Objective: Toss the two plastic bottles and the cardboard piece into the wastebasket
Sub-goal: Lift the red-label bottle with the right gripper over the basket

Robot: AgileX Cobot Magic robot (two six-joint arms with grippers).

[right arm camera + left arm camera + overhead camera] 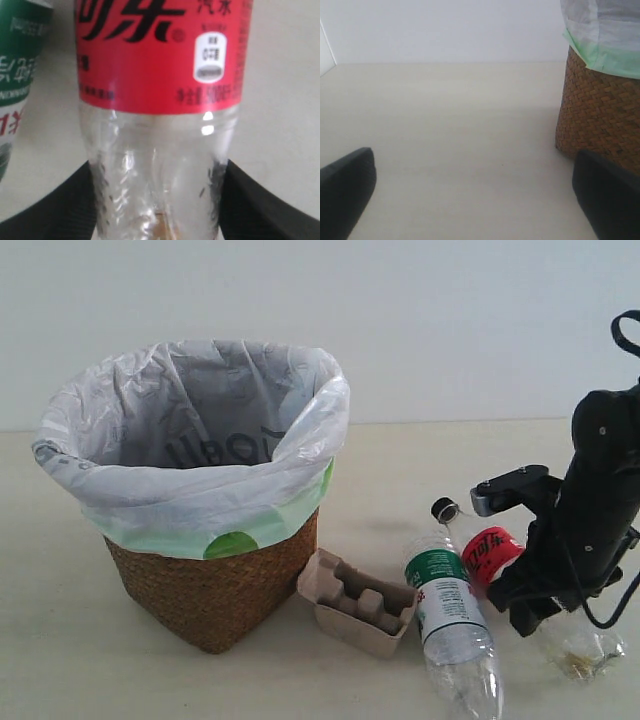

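Observation:
The red-label bottle point(492, 552) lies on the table at the right, with its black cap point(443, 508) pointing away. My right gripper point(532, 608) straddles its clear lower body, and the wrist view shows both black fingers at the sides of the bottle point(160, 60), but the gripper point(159, 200) is still part open, not yet shut on it. Just left of it lies the green-label bottle point(450, 625) point(20, 60). The beige cardboard tray point(357, 614) rests against the wicker wastebasket point(215, 590). My left gripper point(475, 200) is open over bare table beside the basket point(600, 115), and it does not show in the exterior view.
The basket's whitish bag liner point(200, 420) folds wide over the rim. The pale table surface point(60, 640) stretches left of the basket. A plain wall stands behind.

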